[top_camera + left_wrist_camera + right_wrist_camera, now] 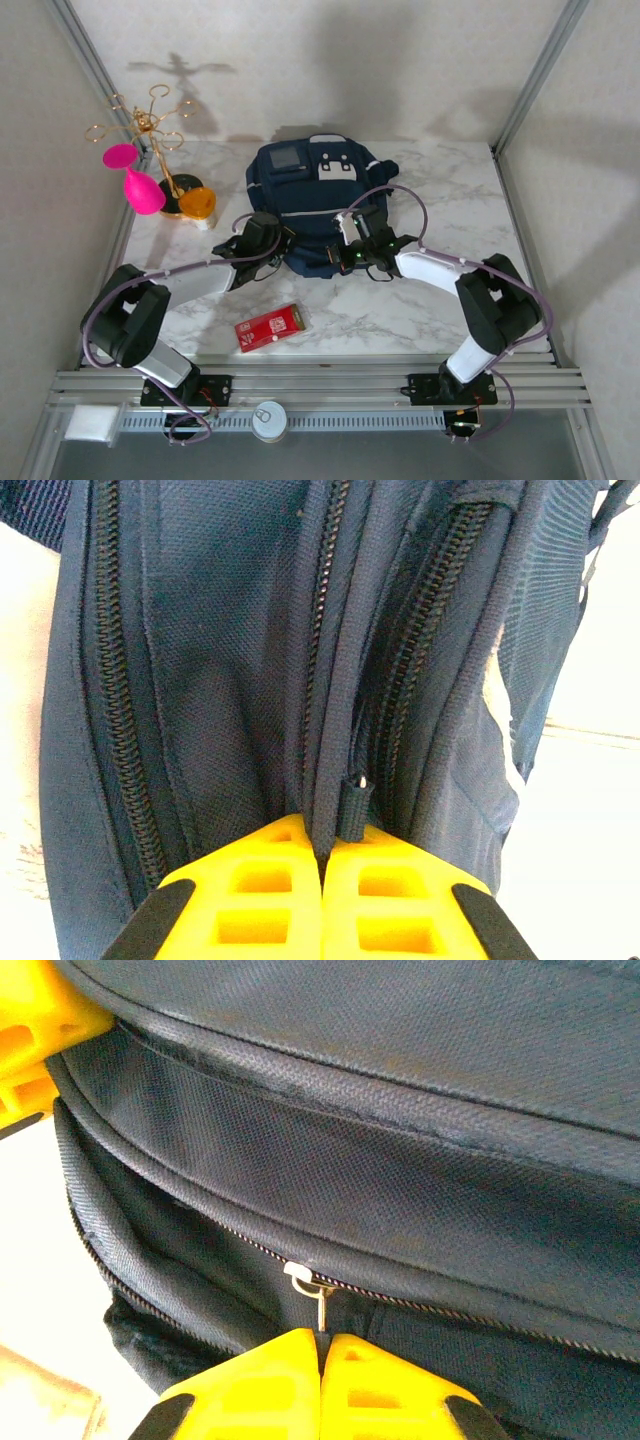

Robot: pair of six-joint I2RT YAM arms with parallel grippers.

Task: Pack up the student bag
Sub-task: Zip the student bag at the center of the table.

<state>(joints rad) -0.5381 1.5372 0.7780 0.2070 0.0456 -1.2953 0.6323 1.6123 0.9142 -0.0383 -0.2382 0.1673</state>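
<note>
The student bag (315,195), navy blue with grey-white patches, lies in the middle of the marble table. My left gripper (283,243) is at its near left edge. In the left wrist view it (322,855) is shut on a ridge of the bag's fabric (335,730) that runs between two zips, next to a small dark pull tab (357,805). At the bag's near edge, my right gripper (347,258) is shut. In the right wrist view it (322,1338) pinches the metal zipper pull (321,1308) that hangs from the slider (300,1278). A left finger (30,1030) shows at the top left.
A red box (270,327) lies on the table near the front edge, between the arms. At the back left stand a gold jewellery stand (150,130), a pink object (140,185) and an orange one (197,203). Metal frame posts border both sides.
</note>
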